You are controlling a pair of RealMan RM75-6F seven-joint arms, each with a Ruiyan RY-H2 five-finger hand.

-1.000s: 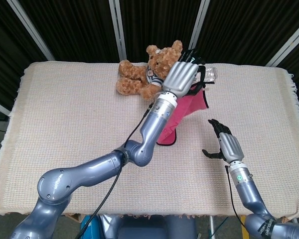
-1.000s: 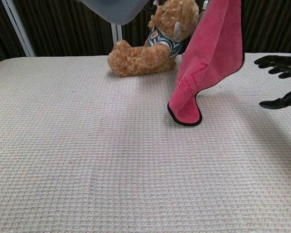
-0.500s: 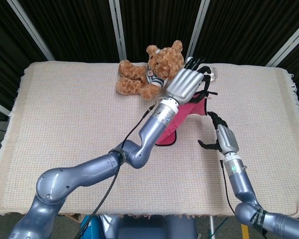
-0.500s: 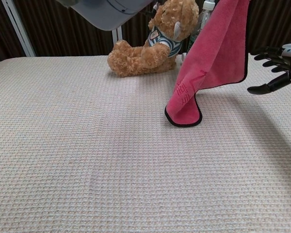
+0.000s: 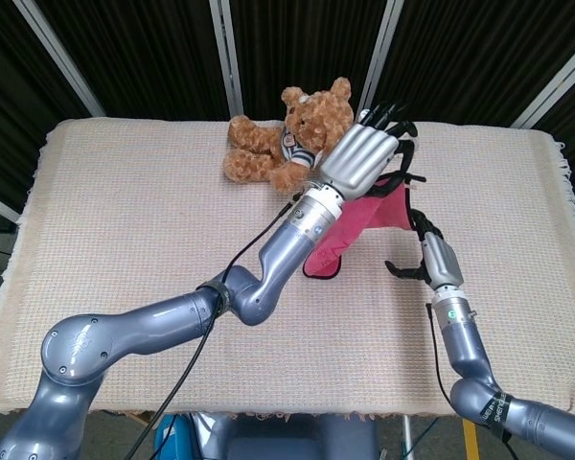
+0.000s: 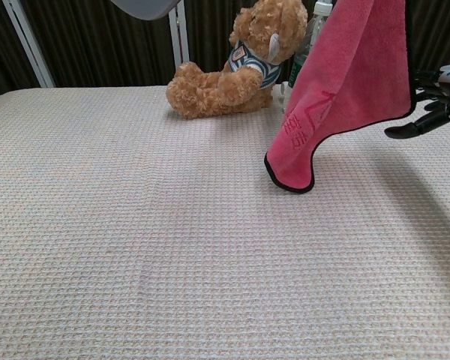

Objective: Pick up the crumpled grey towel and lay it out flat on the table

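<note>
We are holding the towel (image 5: 369, 216), which is pink with a dark edge rather than grey, up in our left hand (image 5: 361, 158) near the far edge of the table (image 5: 125, 201); its fingers are closing on the top of the cloth. The towel is hanging with its lowest corner just above the table. Our right hand (image 5: 431, 259) is hovering just beside it, fingers spread and holding nothing. A teddy bear (image 5: 283, 139) is sitting at the far edge, with a bottle (image 6: 315, 22) behind the cloth.

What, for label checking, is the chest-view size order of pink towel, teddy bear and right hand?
1. pink towel, nearer the camera
2. teddy bear
3. right hand, cut by the frame edge
</note>
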